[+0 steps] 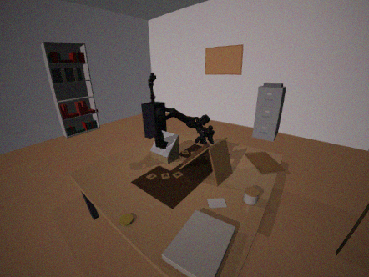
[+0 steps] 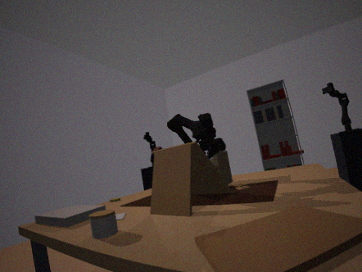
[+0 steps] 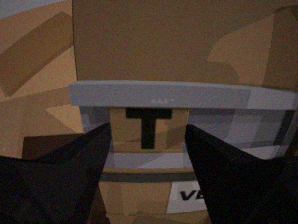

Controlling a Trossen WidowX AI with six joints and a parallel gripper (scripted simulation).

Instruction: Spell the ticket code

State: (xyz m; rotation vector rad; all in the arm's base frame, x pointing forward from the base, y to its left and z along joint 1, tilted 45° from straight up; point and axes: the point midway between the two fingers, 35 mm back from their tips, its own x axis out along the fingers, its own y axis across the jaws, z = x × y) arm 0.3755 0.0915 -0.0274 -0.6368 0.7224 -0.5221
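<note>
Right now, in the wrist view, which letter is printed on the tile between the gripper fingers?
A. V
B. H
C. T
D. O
C. The tan tile held between the dark fingers of the gripper bears a black T, and it sits against the grey rail on the board.

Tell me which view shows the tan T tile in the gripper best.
Wrist: the tan tile with a black T fills the gap between the gripper fingers, at the grey rail. From the top it is a speck under the gripper; in the exterior view the board hides it.
</note>
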